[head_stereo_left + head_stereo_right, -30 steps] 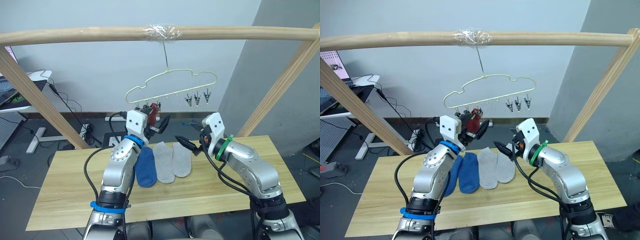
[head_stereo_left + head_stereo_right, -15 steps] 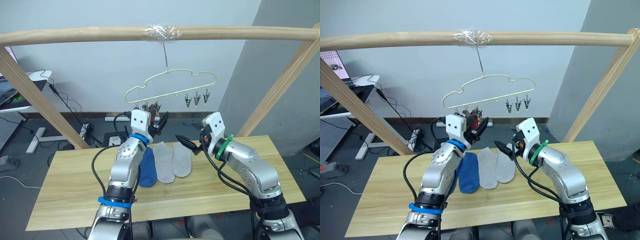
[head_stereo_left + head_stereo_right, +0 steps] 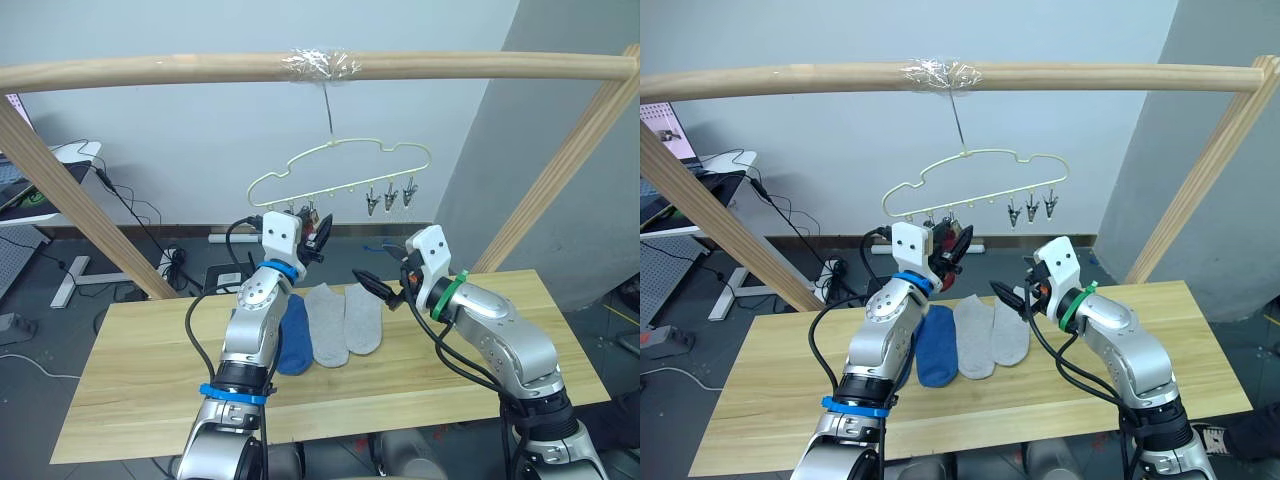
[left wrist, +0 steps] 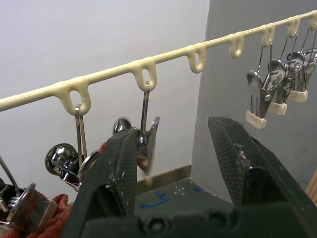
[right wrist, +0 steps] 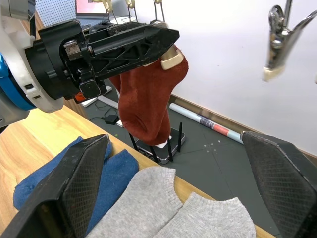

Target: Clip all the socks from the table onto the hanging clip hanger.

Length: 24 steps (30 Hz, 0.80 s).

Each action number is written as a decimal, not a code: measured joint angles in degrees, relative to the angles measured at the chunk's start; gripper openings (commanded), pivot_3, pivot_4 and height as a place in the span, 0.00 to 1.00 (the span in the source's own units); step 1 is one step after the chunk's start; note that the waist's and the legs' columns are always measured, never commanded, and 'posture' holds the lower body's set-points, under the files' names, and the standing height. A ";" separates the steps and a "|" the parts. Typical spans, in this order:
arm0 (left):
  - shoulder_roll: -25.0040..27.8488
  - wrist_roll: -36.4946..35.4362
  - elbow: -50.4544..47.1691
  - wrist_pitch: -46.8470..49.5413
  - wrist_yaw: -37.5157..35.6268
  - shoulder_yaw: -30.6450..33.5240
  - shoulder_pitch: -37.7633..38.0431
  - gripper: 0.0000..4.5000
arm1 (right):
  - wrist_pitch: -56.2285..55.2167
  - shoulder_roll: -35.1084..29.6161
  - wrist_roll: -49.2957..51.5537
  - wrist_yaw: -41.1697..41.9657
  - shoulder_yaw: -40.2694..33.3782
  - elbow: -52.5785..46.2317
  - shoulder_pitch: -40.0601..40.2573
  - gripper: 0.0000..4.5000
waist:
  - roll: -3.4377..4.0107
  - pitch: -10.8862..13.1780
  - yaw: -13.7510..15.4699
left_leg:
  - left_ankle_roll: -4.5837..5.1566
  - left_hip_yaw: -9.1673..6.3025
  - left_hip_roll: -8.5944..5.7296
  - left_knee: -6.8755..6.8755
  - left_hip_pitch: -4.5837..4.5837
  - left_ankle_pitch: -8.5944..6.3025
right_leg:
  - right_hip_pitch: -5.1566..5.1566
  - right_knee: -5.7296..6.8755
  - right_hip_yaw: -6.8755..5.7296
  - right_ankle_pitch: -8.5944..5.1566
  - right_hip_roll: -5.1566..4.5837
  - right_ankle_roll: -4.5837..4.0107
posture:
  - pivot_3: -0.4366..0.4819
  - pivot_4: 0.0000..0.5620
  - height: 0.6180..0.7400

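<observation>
The clip hanger (image 3: pixel 340 165) hangs by its hook from a taped spot on the wooden pole (image 3: pixel 150 70), above the far edge of the table (image 3: pixel 130 390). A rust red sock (image 5: pixel 151 101) already dangles from the clips at the hanger's left end. Three empty clips (image 3: pixel 388 197) are bunched near its right end.

On the table, just below the hanger, four socks lie side by side and touching: two blue socks (image 3: pixel 937 345) on the left, two grey socks (image 3: pixel 992 335) to the right of them.

The left gripper (image 4: pixel 176 158) is raised up to the hanger's bottom bar, fingers partly open with a clip between them. One finger (image 4: pixel 116 168) sits right at a hanging clip (image 4: pixel 146 136), though I can't tell if they actually touch.

The right gripper (image 5: pixel 178 188) hovers over the grey socks near the table's back edge, spread wide and empty.
</observation>
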 measured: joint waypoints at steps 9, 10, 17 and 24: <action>1.14 -0.24 -5.11 1.45 -0.59 -0.08 4.61 0.55 | 0.00 -0.05 0.02 0.02 0.00 0.00 0.00 1.00 | 0.00 0.00 0.00 | 0.00 0.00 0.00 0.03 0.01 0.00 | 0.01 0.02 0.01 0.01 0.00 0.00 | 0.29 0.19 1.00; 1.15 -0.31 -5.77 1.60 -0.57 -0.09 4.82 0.55 | 0.00 -0.05 0.02 0.04 0.00 0.00 0.00 1.00 | 0.00 0.00 0.00 | 0.00 0.00 0.00 0.03 0.00 0.00 | 0.01 0.02 0.01 0.01 0.00 0.00 | 0.29 0.19 1.00; 1.10 -0.33 -5.33 1.35 0.60 0.50 4.14 0.55 | 0.00 -0.05 0.03 0.10 0.00 0.00 -0.01 1.00 | 0.00 0.00 0.00 | 0.00 0.00 0.00 0.02 0.00 0.00 | 0.01 0.01 0.00 0.01 0.00 0.00 | 0.29 0.19 1.00; 0.46 -0.28 -1.38 -0.27 0.65 1.06 1.27 0.55 | 0.06 -0.32 0.05 0.11 0.00 0.00 -0.02 1.00 | 0.00 0.00 -0.02 | 0.00 0.00 0.00 0.02 0.00 0.00 | 0.01 0.00 0.00 0.01 0.00 0.00 | 0.28 0.19 1.00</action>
